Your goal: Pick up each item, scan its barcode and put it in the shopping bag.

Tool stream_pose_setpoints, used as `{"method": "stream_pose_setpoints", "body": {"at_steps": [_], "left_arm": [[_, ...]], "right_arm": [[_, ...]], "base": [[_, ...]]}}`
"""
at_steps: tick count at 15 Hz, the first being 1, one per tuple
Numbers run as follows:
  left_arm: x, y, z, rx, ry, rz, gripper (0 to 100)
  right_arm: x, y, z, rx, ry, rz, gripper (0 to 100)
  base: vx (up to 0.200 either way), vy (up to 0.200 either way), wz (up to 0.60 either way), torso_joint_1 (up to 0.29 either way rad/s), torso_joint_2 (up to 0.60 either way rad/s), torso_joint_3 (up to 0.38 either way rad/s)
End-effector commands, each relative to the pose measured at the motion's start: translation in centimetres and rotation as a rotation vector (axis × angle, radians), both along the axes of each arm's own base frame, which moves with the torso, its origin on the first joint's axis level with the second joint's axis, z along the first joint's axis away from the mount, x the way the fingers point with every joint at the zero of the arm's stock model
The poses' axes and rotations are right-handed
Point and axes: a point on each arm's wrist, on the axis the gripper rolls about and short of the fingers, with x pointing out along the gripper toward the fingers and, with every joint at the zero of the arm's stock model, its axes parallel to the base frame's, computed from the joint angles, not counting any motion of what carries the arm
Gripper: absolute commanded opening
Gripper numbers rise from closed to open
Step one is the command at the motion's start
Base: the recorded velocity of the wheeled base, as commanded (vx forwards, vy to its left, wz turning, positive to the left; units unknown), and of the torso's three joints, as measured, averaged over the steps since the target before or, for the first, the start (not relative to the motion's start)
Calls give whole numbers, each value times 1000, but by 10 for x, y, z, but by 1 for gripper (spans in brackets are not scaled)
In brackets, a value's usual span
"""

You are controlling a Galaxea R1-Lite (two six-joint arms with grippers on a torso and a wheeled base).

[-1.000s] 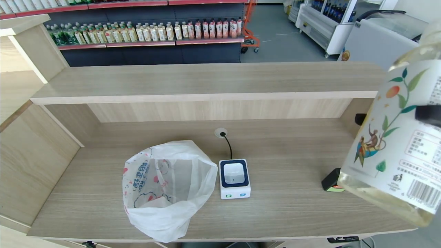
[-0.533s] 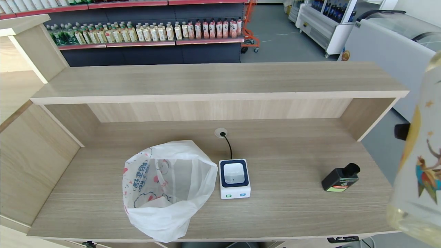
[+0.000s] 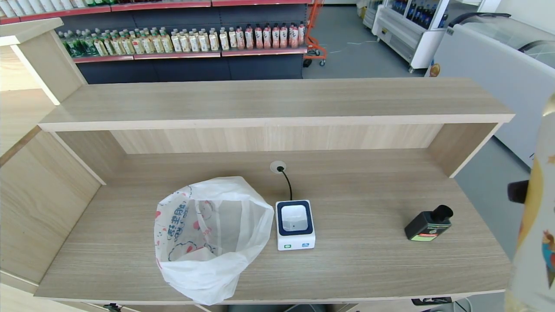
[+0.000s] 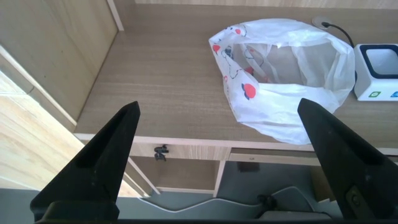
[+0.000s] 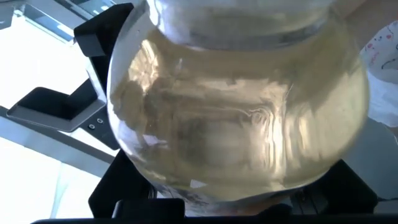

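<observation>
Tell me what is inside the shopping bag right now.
The shopping bag stands open beside the scanner. Through its mouth only its own crumpled white plastic and red print show; no item is visible. Its front wall hides part of the bottom.

A clear bottle of pale yellow liquid (image 3: 535, 225) is held up far right; a small black bottle (image 3: 428, 224) lies sideways, well right of the white box scanner (image 3: 295, 224) just beside the open white plastic shopping bag (image 3: 208, 238).

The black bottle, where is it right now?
In the head view the black bottle lies on the counter, right side, right of the white scanner and shopping bag.
</observation>
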Motion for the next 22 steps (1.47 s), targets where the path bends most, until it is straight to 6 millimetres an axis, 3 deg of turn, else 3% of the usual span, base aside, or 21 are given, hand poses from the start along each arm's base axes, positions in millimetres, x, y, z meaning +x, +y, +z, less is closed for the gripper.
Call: {"method": "stream_pose_setpoints", "body": {"at_steps": [1, 12, 22], "left_arm": [[0, 0, 0, -1, -1, 0, 100], [0, 0, 0, -1, -1, 0, 100], [0, 0, 0, 0, -1, 0, 100]], "right_arm": [[-2, 0, 0, -1, -3, 8, 0], [-2, -1, -4, -13, -2, 26, 0], [12, 6, -8, -20, -16, 44, 0]], "base": [[0, 0, 0, 0, 0, 0], [0, 0, 0, 0, 0, 0], [0, 0, 0, 0, 0, 0]]}}
